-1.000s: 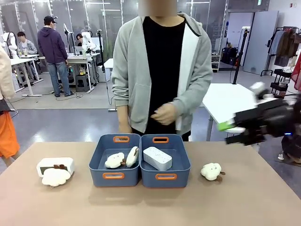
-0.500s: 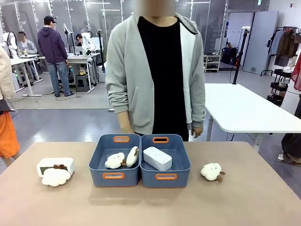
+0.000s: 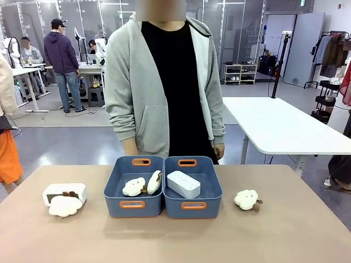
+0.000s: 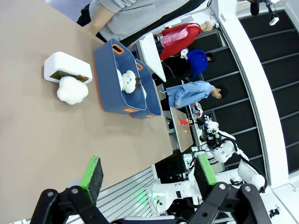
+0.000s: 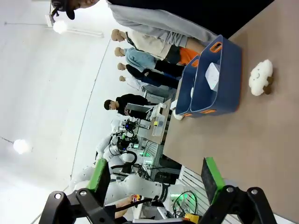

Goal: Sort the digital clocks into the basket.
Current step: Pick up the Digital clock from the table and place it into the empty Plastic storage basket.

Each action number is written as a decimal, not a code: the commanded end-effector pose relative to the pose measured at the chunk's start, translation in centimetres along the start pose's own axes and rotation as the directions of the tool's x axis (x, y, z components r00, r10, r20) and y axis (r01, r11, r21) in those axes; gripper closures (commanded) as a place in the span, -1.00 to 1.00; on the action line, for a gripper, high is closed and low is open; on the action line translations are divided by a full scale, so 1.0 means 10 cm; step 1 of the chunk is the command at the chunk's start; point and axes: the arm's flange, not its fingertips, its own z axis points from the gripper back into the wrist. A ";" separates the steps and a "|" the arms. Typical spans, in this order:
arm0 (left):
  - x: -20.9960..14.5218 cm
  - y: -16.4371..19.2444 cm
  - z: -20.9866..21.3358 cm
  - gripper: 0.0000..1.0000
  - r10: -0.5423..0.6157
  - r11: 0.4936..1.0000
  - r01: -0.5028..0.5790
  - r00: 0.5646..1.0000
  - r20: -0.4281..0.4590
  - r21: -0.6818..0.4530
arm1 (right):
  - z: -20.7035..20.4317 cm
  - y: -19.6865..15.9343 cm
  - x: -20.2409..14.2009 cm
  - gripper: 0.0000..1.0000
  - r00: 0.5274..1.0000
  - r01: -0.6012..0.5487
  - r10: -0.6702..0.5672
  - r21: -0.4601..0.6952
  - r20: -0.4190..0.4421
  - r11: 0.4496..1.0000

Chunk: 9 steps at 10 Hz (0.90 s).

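Front view: the first clock lies inside the basket, the right-hand one of two joined blue bins, so you may count half the sorting as done. The second clock sits on the worktop well to the left of the bins, with a cloud plush touching its near side. It is the one item left to move. The neighbouring bin holds two plush toys, and another plush rests on the worktop to the right of the basket. The person stands behind the bins with hands lowered. Left wrist view: the left tool hangs high above the worktop, its green pads spread wide with nothing between them. The second clock and its plush lie far ahead of it, beside the neighbouring bin. Right wrist view: the right tool is likewise spread and empty, well clear of the basket, where you see the first clock resting inside.
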 end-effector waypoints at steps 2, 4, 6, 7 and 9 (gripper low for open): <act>-0.10 -0.32 0.00 -1.00 -0.243 0.960 0.255 0.964 -0.108 0.115 | 0.03 0.07 0.00 -1.00 1.000 0.003 -0.003 0.005 0.002 1.000; 0.06 -0.48 -0.54 -1.00 -0.416 0.680 0.612 0.775 -0.476 0.404 | 0.03 0.07 0.00 -1.00 1.000 0.003 -0.003 0.005 0.002 1.000; 0.43 -0.58 -1.02 -1.00 -0.514 0.359 0.842 0.539 -0.667 0.404 | 0.03 0.07 0.00 -1.00 1.000 0.003 -0.003 0.005 0.002 1.000; 0.57 -0.61 -1.28 -1.00 -0.584 0.276 0.938 0.339 -0.737 0.212 | 0.03 0.07 0.00 -1.00 1.000 0.003 -0.003 0.005 0.002 1.000; 0.70 -0.64 -1.65 -1.00 -0.552 0.259 0.964 0.200 -0.809 0.062 | 0.03 0.07 0.00 -1.00 1.000 0.003 -0.003 0.005 0.002 1.000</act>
